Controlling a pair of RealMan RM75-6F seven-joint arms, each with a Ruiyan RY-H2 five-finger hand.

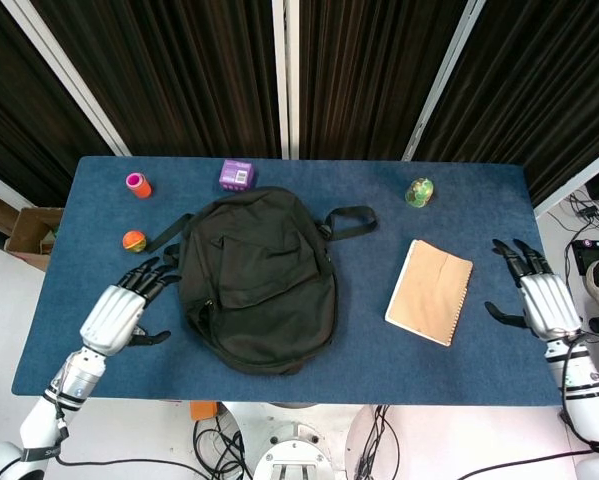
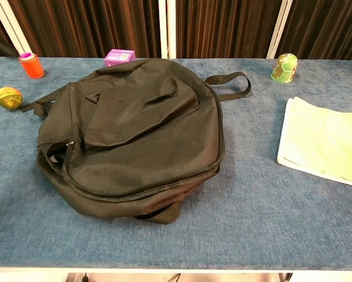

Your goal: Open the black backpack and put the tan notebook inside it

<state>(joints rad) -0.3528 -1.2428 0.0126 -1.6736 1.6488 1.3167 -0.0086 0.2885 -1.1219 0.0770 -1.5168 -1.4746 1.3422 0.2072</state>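
The black backpack point(image 1: 259, 280) lies flat in the middle of the blue table point(image 1: 379, 340), its zipper shut apart from a small gap at its lower left point(image 2: 59, 154). The tan spiral notebook point(image 1: 430, 291) lies flat to its right, untouched, and shows pale in the chest view point(image 2: 322, 141). My left hand point(image 1: 119, 312) hovers open just left of the backpack, fingers spread toward it. My right hand point(image 1: 537, 300) is open at the table's right edge, well clear of the notebook. Neither hand shows in the chest view.
An orange cup with a pink lid point(image 1: 138, 185) and a purple box point(image 1: 237, 174) stand at the back. A small orange-green ball point(image 1: 133, 241) lies left of the backpack, and a green patterned cup point(image 1: 419, 192) stands at the back right.
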